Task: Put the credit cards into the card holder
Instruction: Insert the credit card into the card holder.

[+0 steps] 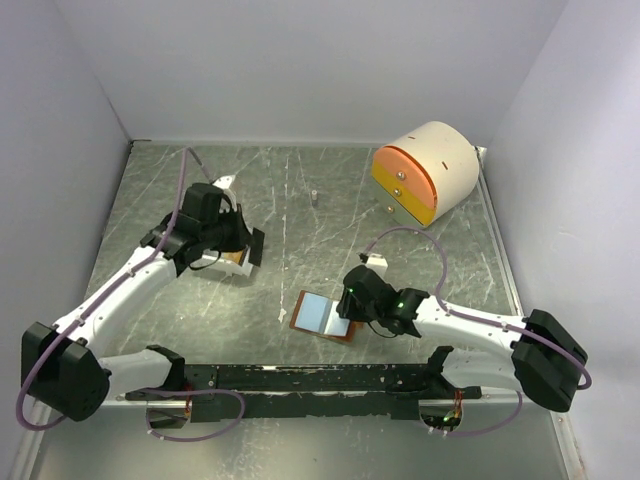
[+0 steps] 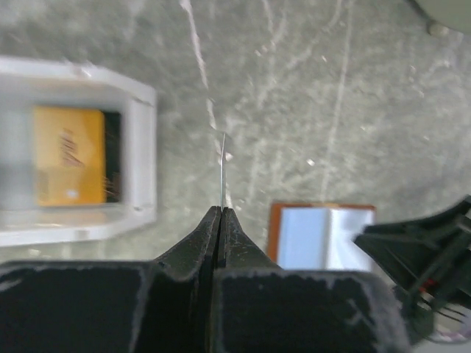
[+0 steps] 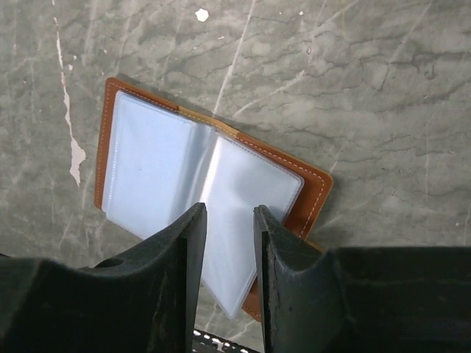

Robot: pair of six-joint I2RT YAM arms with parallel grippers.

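**Top cam:** on the grey marbled table we count one card holder. It lies open at centre, stitched rust-brown rim, pale pockets up. The right gripper is at its right edge, the left gripper well apart, upper left. One round cream-and-orange drawer unit sits at the back.

**L wrist cam:** three credit cards. The gold-yellow one lies in one white plastic tray (print blurred, unreadable), a dark card showing at its right edge. A thin edge-on card is pinched in the closed left jaws.

**R wrist cam:** right jaws parted over the holder's pockets, clamping nothing we can see.
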